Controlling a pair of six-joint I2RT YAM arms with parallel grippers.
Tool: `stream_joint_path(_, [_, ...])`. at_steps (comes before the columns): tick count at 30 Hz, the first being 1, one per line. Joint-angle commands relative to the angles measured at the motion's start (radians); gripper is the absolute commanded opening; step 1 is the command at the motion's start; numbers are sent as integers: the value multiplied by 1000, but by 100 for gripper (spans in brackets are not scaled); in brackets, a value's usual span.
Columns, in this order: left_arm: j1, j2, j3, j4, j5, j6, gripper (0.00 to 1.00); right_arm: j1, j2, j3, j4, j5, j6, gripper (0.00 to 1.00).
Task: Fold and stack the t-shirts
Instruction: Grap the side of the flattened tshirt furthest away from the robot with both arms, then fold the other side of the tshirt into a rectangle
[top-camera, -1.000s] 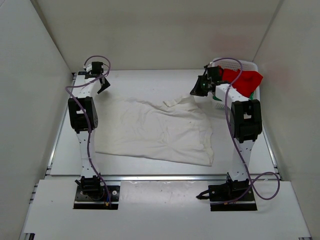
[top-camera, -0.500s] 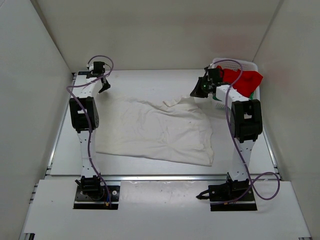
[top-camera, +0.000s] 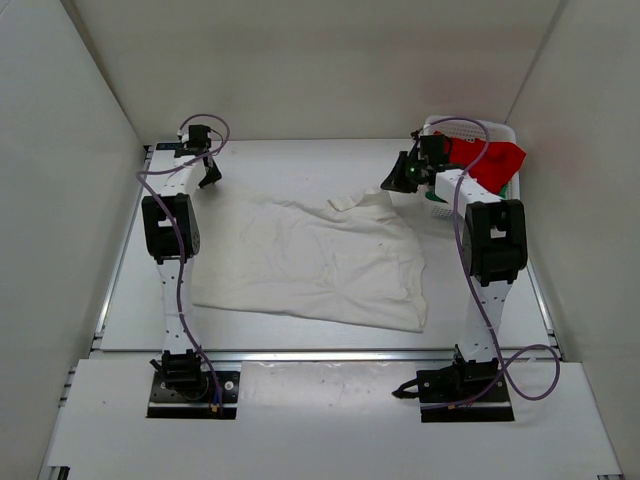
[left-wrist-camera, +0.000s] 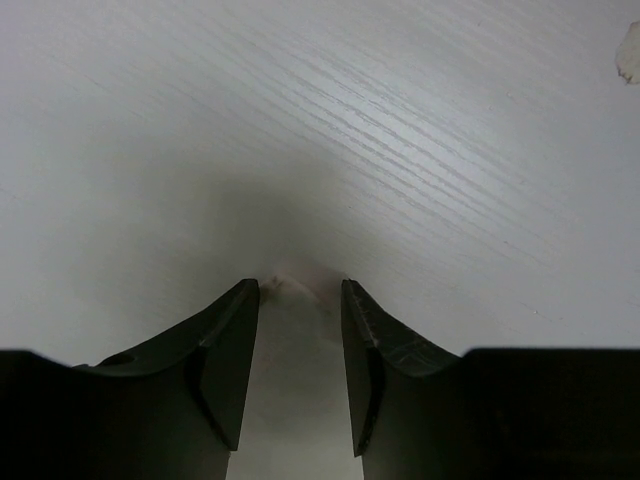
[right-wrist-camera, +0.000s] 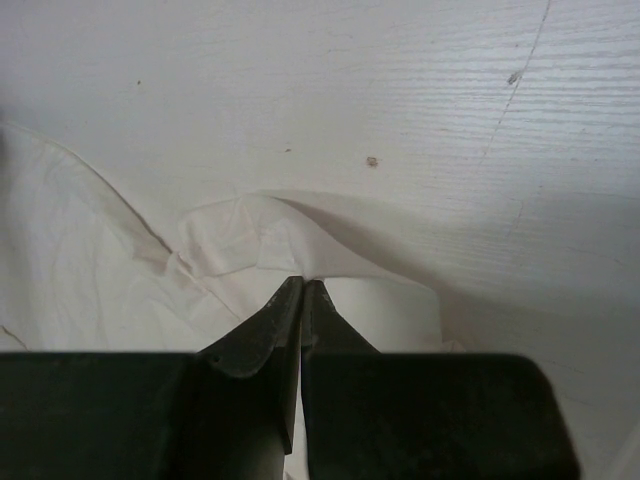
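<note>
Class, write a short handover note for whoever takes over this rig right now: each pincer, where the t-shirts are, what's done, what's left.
Left pincer: open, low over the table at its far left.
Right pincer: shut on the far edge of the off-white t-shirt, which lies spread out and unfolded.
Red t-shirt: in the basket.
Done: nothing folded yet.
Left: fold each shirt, then stack.
</note>
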Motion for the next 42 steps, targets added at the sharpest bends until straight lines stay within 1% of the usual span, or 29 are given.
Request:
stream_joint_path(1, [19, 27, 25, -38, 35, 7, 48, 11, -39, -4, 33, -25, -5, 0])
stream_joint_path(2, [20, 27, 34, -42, 40, 7, 46, 10, -37, -7, 32, -19, -3, 0])
stream_joint_path(4, [13, 38, 55, -56, 34, 10, 29, 13, -50, -19, 37, -25, 4, 0])
stream_joint_path(5, [10, 46, 63, -56, 23, 18, 25, 12, -57, -25, 38, -25, 0, 0])
stream_joint_path(6, [8, 44, 63, -61, 19, 18, 16, 8, -67, -30, 41, -19, 1, 0])
stream_joint_path(8, [11, 46, 66, -67, 6, 15, 3, 4, -65, -36, 43, -26, 12, 0])
stream_joint_path(9, [7, 44, 75, -76, 14, 7, 1, 7, -73, -40, 37, -34, 1, 0])
stream_joint_path(12, [10, 27, 97, -94, 32, -12, 0, 10, -90, -30, 11, -36, -17, 0])
stream_joint_path(14, [10, -14, 98, -100, 64, -19, 0, -2, -111, -48, -16, -36, -13, 0])
stream_joint_path(17, [5, -109, 42, -79, 107, -23, 0, -4, -201, -143, 1, -60, -3, 0])
stream_joint_path(18, [5, -130, -2, -73, 112, -22, 0, -7, -244, -196, 12, -60, 6, 0])
stream_joint_path(19, [3, -182, -59, -53, 115, -19, 0, -2, -260, -224, 24, -56, 14, 0])
stream_joint_path(20, [-6, -247, -98, -10, 121, -19, 0, 7, -316, -266, 21, -46, 5, 0])
stream_joint_path(21, [-9, -284, -185, 10, 126, -19, 0, 5, -344, -304, 15, -42, -2, 0])
stream_joint_path(22, [-6, -358, -277, 59, 130, -17, 0, 7, -378, -323, 4, -37, 1, 0])
stream_joint_path(23, [-7, -431, -329, 103, 128, -19, 0, 15, -413, -364, 13, -33, -3, 0])
stream_joint_path(25, [-1, -541, -499, 152, 144, -29, 0, 19, -491, -431, 11, -39, -3, 0])
stream_joint_path(26, [8, -596, -536, 172, 164, -39, 0, 22, -540, -476, 7, -42, 1, 0])
stream_joint_path(28, [23, -682, -657, 191, 176, -43, 0, 31, -643, -551, 10, -34, -2, 0])
stream_joint_path(29, [20, -732, -687, 202, 181, -46, 0, 38, -663, -565, -5, -36, -2, 0])
stream_joint_path(31, [26, -801, -785, 215, 189, -49, 0, 50, -756, -626, -13, -48, 9, 0])
stream_joint_path(32, [36, -844, -805, 219, 207, -49, 0, 65, -771, -639, -38, -43, 11, 0])
stream_joint_path(33, [45, -883, -851, 232, 221, -61, 0, 73, -818, -660, -57, -42, 9, 0])
stream_joint_path(35, [63, -933, -900, 232, 223, -65, 0, 105, -879, -694, -89, -28, 11, 0])
stream_joint_path(38, [79, -1000, -977, 228, 215, -63, 0, 122, -988, -746, -134, -45, 27, 0])
stream_joint_path(40, [83, -1049, -1044, 238, 221, -72, 0, 116, -1065, -758, -169, -69, 34, 1])
stream_joint_path(42, [102, -1100, -1095, 248, 198, -81, 0, 127, -1111, -751, -225, -74, 37, 0])
